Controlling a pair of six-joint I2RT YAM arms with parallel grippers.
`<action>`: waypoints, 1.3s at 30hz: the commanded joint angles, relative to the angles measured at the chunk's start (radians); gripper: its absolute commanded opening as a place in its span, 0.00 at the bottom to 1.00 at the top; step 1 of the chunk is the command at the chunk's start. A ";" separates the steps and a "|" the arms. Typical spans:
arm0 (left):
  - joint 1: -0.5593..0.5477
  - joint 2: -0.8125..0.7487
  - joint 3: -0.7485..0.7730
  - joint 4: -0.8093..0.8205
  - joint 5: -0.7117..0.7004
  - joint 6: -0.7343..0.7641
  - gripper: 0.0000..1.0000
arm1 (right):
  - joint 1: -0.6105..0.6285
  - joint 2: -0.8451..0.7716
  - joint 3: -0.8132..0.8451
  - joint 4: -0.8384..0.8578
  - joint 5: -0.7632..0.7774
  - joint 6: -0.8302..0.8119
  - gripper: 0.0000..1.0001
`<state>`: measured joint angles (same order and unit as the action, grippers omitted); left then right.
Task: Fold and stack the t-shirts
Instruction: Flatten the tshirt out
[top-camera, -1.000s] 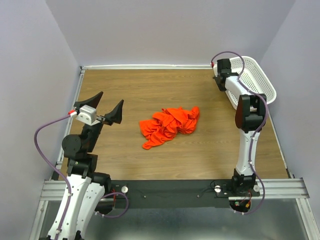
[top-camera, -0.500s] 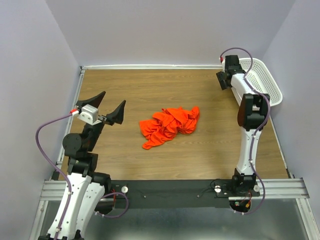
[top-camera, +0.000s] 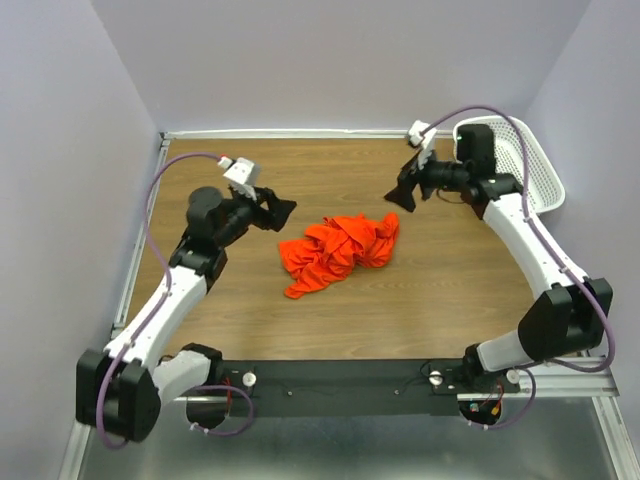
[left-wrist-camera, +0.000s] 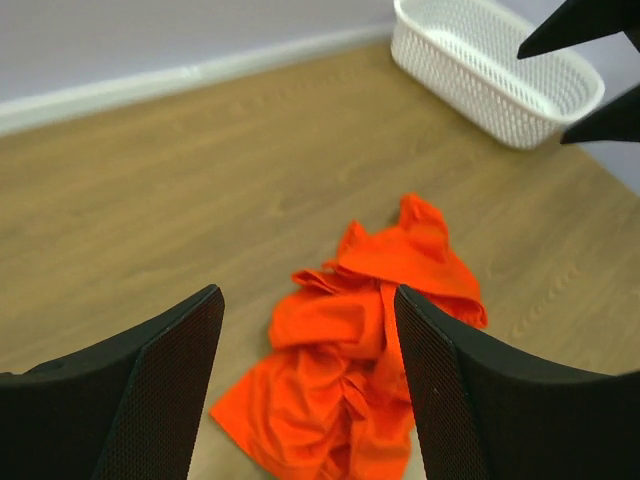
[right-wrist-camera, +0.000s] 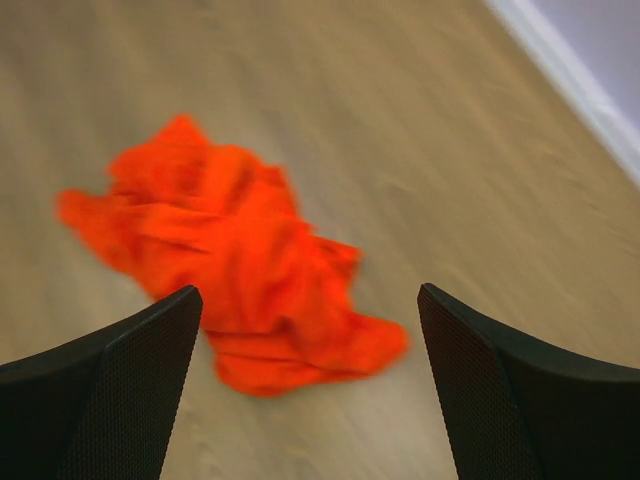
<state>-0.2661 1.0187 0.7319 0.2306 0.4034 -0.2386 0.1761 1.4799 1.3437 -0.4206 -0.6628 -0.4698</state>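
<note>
A white perforated plastic basket (top-camera: 537, 160) stands at the far right corner of the brown wooden table (top-camera: 300, 175), close against the pale lilac walls (top-camera: 330, 60)

open wood table (top-camera: 330, 180) all round t-shirt (top-camera: 340, 250), basket (top-camera: 540, 165) far right

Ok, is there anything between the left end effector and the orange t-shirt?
No. Only bare wooden table lies between the left end effector and the crumpled t-shirt. The top view shows it best.
</note>
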 joint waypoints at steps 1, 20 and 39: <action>-0.093 0.107 0.075 -0.193 -0.095 0.024 0.77 | 0.165 0.071 -0.087 -0.040 -0.188 0.088 0.94; -0.120 0.046 -0.120 -0.243 -0.353 -0.385 0.77 | 0.392 0.352 0.109 -0.032 0.466 0.316 0.39; -0.183 0.385 -0.203 -0.004 -0.337 -0.455 0.69 | 0.316 0.246 0.022 -0.021 0.290 0.304 0.40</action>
<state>-0.4381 1.3670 0.4892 0.1726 0.0864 -0.7013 0.4938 1.7355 1.3804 -0.4427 -0.3180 -0.1646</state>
